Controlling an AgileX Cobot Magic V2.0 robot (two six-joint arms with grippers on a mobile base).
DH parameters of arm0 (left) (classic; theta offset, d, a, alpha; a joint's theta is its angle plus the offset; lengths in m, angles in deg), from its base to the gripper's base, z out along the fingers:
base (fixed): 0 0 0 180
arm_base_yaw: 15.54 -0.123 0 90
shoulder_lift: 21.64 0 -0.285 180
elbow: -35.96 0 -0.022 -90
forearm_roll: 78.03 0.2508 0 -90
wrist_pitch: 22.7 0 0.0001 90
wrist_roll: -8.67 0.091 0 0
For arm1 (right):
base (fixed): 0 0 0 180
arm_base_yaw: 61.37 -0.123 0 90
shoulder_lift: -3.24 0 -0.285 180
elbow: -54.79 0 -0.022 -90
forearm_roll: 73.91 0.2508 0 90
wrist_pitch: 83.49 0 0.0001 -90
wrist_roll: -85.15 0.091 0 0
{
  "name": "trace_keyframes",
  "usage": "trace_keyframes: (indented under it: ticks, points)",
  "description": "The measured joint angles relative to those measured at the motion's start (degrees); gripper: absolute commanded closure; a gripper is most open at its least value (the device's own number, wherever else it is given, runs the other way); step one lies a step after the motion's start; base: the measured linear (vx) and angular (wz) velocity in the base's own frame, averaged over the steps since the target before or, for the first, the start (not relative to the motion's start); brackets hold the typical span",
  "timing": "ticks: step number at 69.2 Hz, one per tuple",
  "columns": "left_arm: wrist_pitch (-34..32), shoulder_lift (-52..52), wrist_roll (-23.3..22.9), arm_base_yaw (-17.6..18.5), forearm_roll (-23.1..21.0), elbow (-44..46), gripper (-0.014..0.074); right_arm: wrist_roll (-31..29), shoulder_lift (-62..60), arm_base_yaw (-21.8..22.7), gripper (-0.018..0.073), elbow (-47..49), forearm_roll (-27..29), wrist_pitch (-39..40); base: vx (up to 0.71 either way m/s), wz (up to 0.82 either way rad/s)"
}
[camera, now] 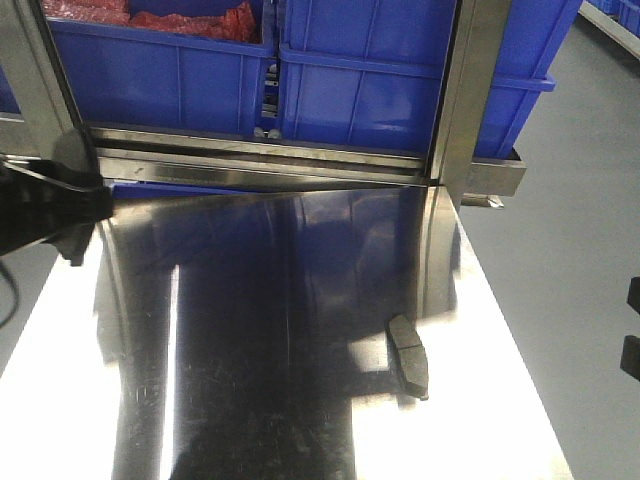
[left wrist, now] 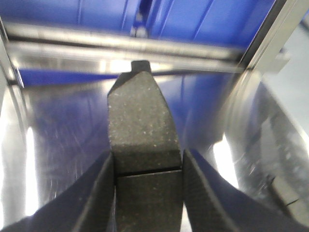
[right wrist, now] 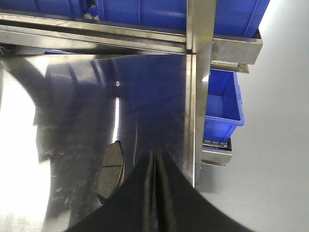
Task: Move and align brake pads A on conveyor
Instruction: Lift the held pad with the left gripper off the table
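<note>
Left wrist-mounted view: the left gripper [left wrist: 148,162] clamps a brake pad [left wrist: 142,116] across its width at the groove, centre frame. The right gripper [right wrist: 155,166] is pinched closed on nothing; a second pad [right wrist: 110,170] lies lower left on the steel table [right wrist: 72,96]. Pads look rigid, dense and gritty-faced, so an edge pinch should hold. No conveyor shows.

The steel surface [camera: 250,350] lies bare across its middle; one brake pad [camera: 408,355] sits near the right edge. At the far edge, a steel rail [camera: 260,152], an upright post [camera: 470,90] and blue bins [camera: 160,80] block passage.
</note>
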Motion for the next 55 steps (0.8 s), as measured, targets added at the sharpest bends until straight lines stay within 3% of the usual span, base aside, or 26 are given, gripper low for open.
trace_keyframes:
  ticks: [22, 55]
  points:
    - [2.9, -7.0, 1.5, 0.0, 0.2, 0.0, 0.0398, 0.0, 0.0, 0.0, 0.0569, 0.0, 0.0, 0.0, 0.00, 0.00]
    - [3.1, -7.6, 2.6, 0.0, 0.0, 0.0, 0.0398, 0.0, 0.0, 0.0, 0.0569, 0.0, 0.0, 0.0, 0.00, 0.00]
